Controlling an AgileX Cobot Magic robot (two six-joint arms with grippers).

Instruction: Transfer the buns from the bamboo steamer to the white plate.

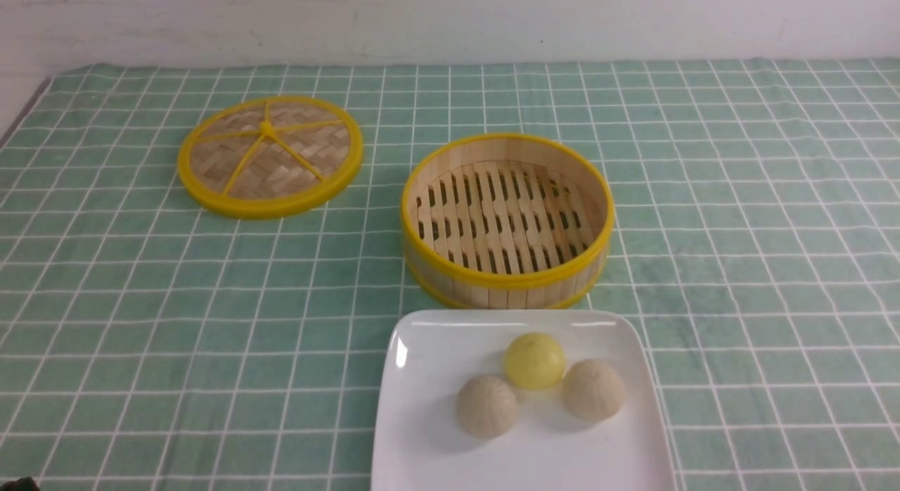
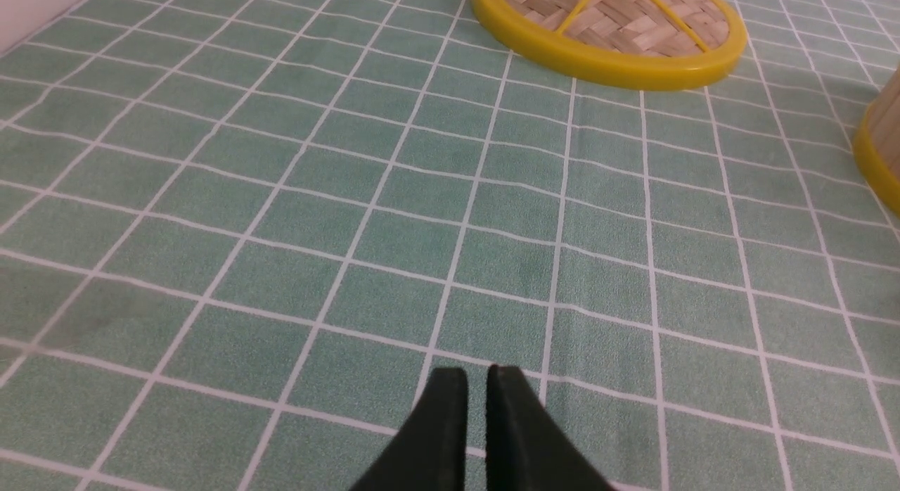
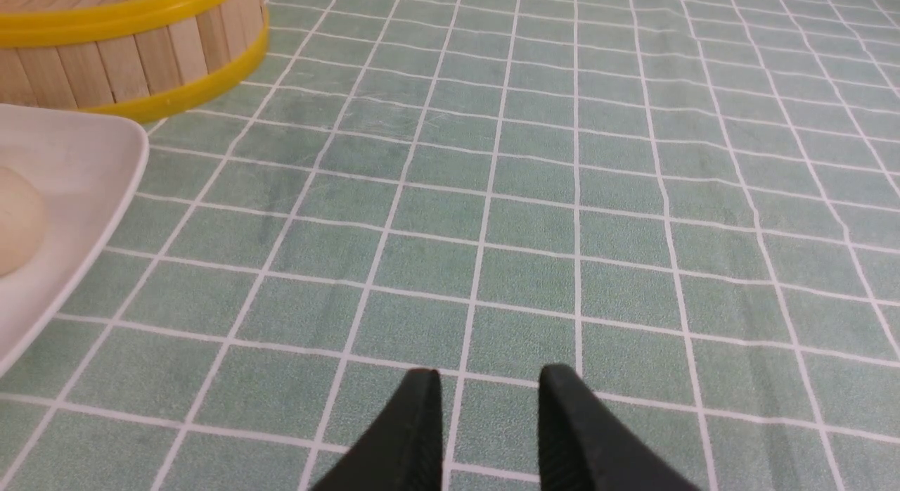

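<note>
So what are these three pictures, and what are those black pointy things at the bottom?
They come from a robot with two arms. The big picture looks forward from between the arms. The other two come from cameras on its wrists, so the black points are its pinchers: the left gripper nearly shut, the right gripper a bit open. Neither holds anything. On the green checked cloth sit an empty bamboo steamer, its lid, and a white plate carrying a yellow bun and two pale ribbed buns.
</note>
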